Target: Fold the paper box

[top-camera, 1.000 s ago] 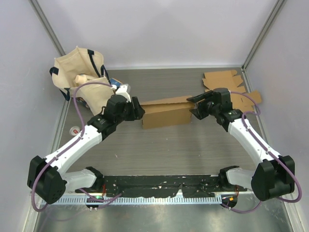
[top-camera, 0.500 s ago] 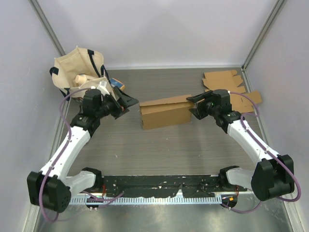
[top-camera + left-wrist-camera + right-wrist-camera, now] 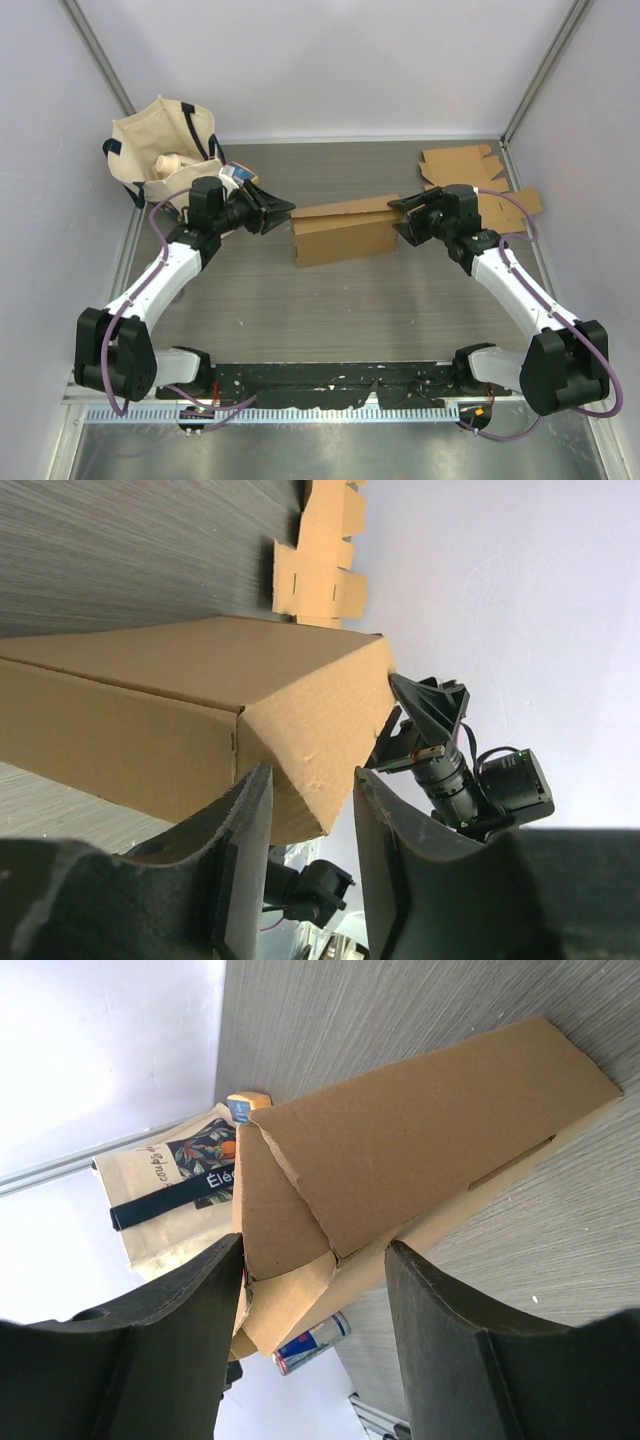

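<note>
The brown paper box (image 3: 345,232) lies on its side mid-table, top flap raised along its near edge. My left gripper (image 3: 283,212) is just off the box's left end, open. In the left wrist view its fingers (image 3: 245,820) stand apart, with the rounded end flap (image 3: 300,800) reaching between them, and the box (image 3: 180,700) fills the middle. My right gripper (image 3: 402,222) straddles the box's right end. In the right wrist view both fingers (image 3: 215,1290) touch the cardboard, and the box's end flaps (image 3: 290,1230) fill the gap.
A cream tote bag (image 3: 165,150) with items sits at the back left, right behind my left arm. Flat cardboard blanks (image 3: 475,178) lie at the back right, also in the left wrist view (image 3: 320,560). A drink can (image 3: 310,1343) shows past the box.
My left gripper left the box's left end, swung back toward the bag, and has now come back close to that end. The box stayed in place. The right arm held still.
</note>
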